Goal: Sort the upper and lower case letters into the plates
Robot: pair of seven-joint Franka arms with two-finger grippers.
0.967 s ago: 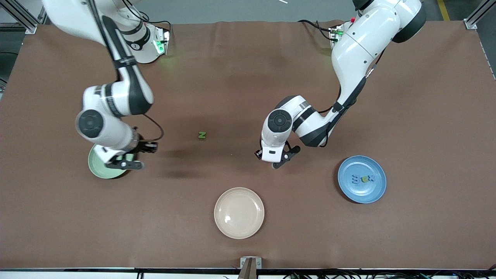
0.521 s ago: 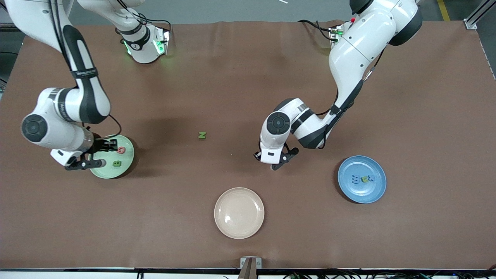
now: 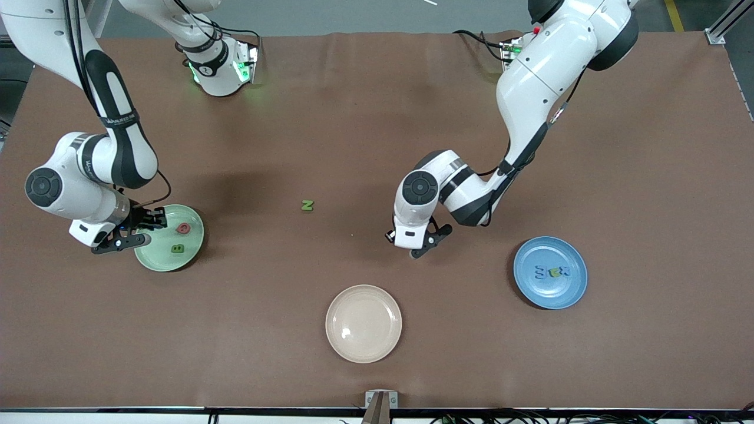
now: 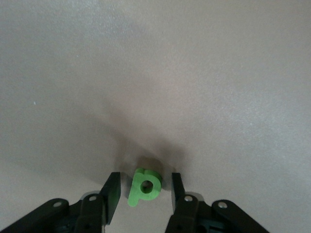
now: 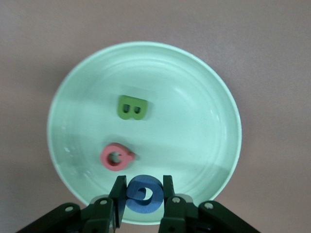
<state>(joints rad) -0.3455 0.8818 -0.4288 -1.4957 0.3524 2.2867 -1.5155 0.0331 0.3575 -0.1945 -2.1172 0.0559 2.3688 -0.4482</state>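
Observation:
My right gripper (image 5: 143, 183) is shut on a blue letter (image 5: 144, 195) and hangs over the rim of the mint green plate (image 5: 204, 102). A green B (image 5: 132, 108) and a red letter (image 5: 116, 156) lie in that plate (image 3: 195, 237). Low over the table's middle, my left gripper (image 4: 144, 177) stands open. A green lower case p (image 4: 144, 187) lies flat between its fingers with a gap on each side. The left gripper (image 3: 417, 248) hides the p in the front view. The blue plate (image 3: 530, 294) holds three letters (image 3: 552, 272). A green N (image 3: 307, 205) lies alone on the mat.
A beige plate (image 3: 363, 323) stands bare, nearer to the front camera than the left gripper. The brown mat (image 3: 648, 176) covers the whole table. The right arm's elbow (image 3: 88, 171) hangs over the mat beside the green plate.
The right arm has swung toward its own end of the table, uncovering the green plate's letters, still holding the blue letter. The left gripper's fingers have drawn closer together around the p.

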